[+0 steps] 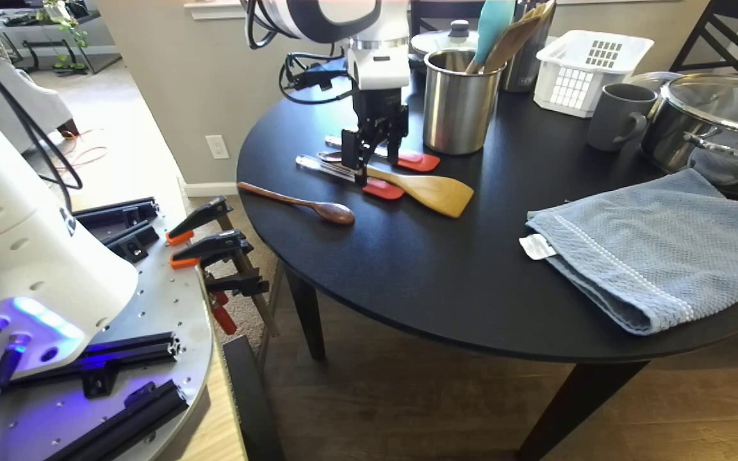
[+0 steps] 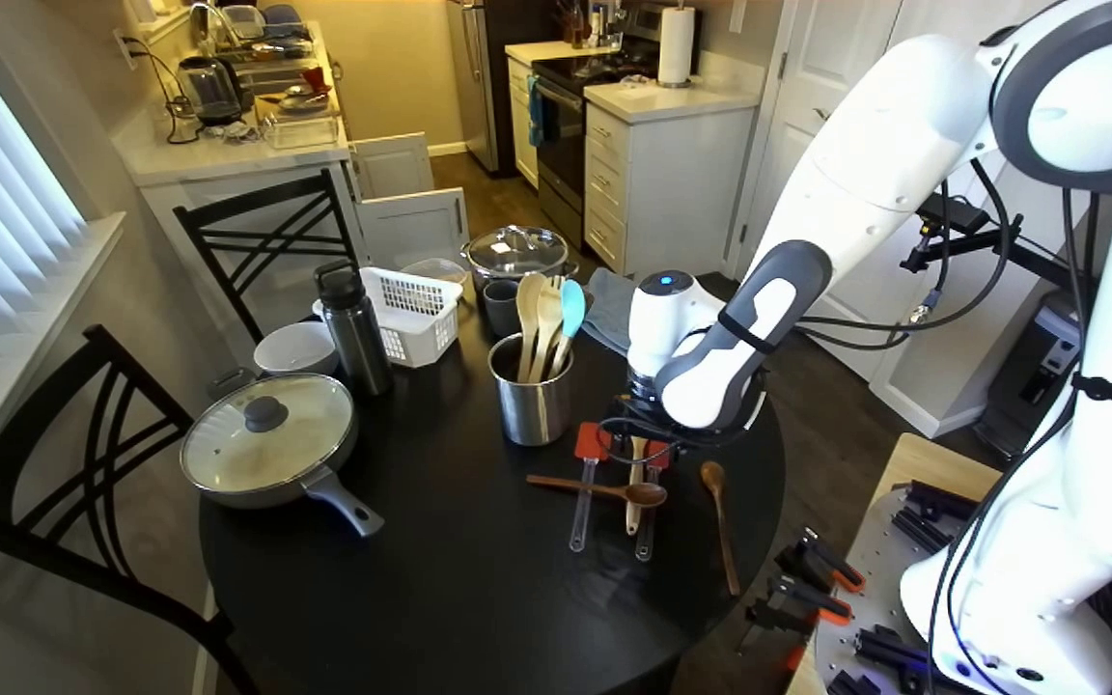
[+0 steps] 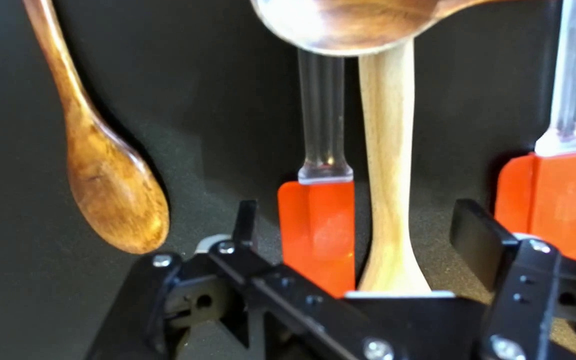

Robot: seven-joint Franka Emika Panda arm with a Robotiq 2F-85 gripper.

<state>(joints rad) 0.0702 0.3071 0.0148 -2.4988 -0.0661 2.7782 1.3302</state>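
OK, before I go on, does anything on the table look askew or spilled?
One thing looks askew: a wooden spoon lies crosswise over the handles of the wooden spatula and two red spatulas, which run roughly alongside each other. I see no spill or damage.

Steel bottle (image 1: 523, 67): in an exterior view I read the brand name YETI in capitals, set low on its side and small from where I stand; this is the only wording legible to me in the room. Blue towel (image 1: 670, 250): a white label (image 1: 537, 246) sticks out from its edge over the worktop (image 1: 433, 275); any print on it is too small to make out. White robot base (image 1: 29, 269): a dark badge (image 1: 68, 221) on its side, unreadable. White wrist housing (image 1: 378, 77): a small dark mark (image 1: 382, 58) likewise, its content not legible.
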